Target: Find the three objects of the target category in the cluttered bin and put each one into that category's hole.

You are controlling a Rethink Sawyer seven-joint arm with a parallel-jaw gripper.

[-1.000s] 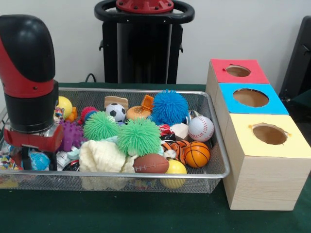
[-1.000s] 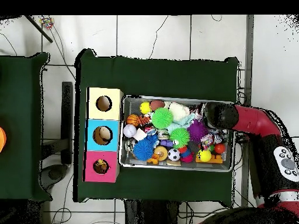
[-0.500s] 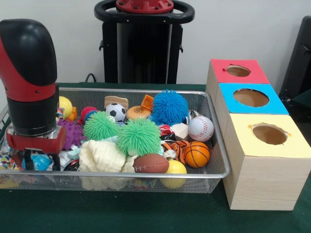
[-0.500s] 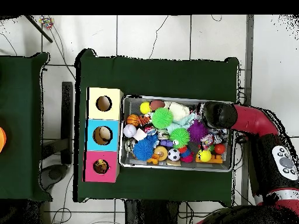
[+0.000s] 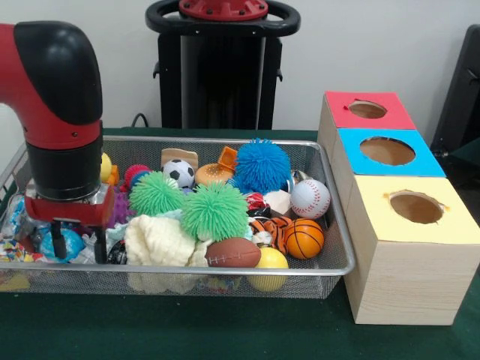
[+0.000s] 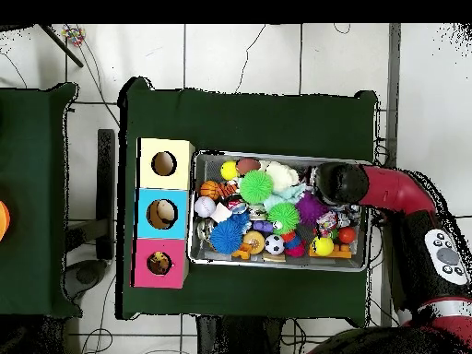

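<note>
Shifted sideways along the cluttered bin (image 5: pixel 330 266), the gripper (image 5: pixel 77 244) hangs over toys. Its fingers (image 5: pixel 58 241) stand apart, empty, a cream plush (image 5: pixel 159 241) just beside them.

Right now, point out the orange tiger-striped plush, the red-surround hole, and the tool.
orange tiger-striped plush (image 5: pixel 268 226), front view, striped back showing beside the basketball.
red-surround hole (image 5: pixel 367 109), front view, on the hole's opening.
tool (image 5: pixel 78 246), front view, midway between its two black fingertips.
</note>
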